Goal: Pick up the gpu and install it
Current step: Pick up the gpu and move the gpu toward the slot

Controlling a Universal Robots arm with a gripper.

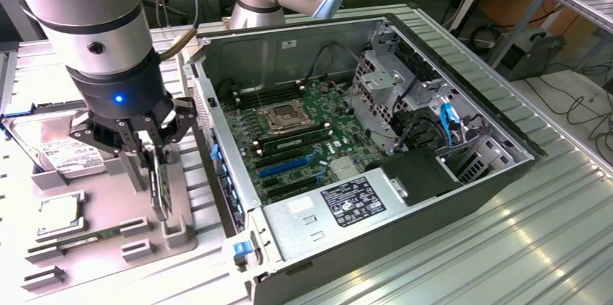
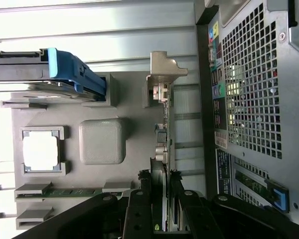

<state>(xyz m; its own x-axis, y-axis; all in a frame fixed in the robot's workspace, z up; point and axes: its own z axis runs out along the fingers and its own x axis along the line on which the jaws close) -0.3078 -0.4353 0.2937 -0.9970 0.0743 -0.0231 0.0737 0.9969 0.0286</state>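
Pincer (image 1: 153,148) clamped on the gpu (image 1: 163,194), card standing on edge at the gray tray (image 1: 105,197).
Fingers (image 2: 142,199) pinched both faces of the thin card. A processor chip (image 1: 59,217), memory stick (image 1: 91,237) and hard drive (image 1: 57,154) sat in the same tray, near the card. Just past the tray, the open computer case (image 1: 383,125) lay on the ribbed metal table (image 1: 536,247), motherboard (image 1: 297,140) exposed.

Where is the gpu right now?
On the exterior view's left, the gpu stands on edge at the grey parts tray, between the jaws, beside the open computer case.
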